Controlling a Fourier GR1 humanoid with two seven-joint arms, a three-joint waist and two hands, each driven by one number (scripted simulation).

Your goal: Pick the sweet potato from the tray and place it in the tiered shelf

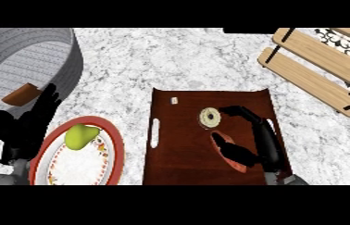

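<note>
Head view: the right robot hand [254, 140] is down over the dark red tray [179, 164], thumb and fingers spread apart in a wide curve. The orange sweet potato [220, 143] lies on the tray right in that gap, with the thumb crossing over its near end and touching it. The long fingers arc past its far side and are not curled round it, so the hand is wide and not clasping. Just beyond the sweet potato, by the fingertips, sits a small round pale object with a dark centre [210, 117], close to the sweet potato but apart from it. A tiny pale chip [173, 99] lies near the tray's far left corner, well away from the hand.

Far up and to the right of that hand, the wooden tiered shelf [311, 66] pokes in at the corner of the speckled bench [178, 57].

Over on the other side, the left robot hand [34, 122] rests with fingers straight and up, holding nothing. Beside it is a red-rimmed plate [113, 147] carrying a green pear [80, 136]. Beyond its fingertips stands a grey ribbed container [48, 53], with a brown piece [21, 94] on its near rim.
</note>
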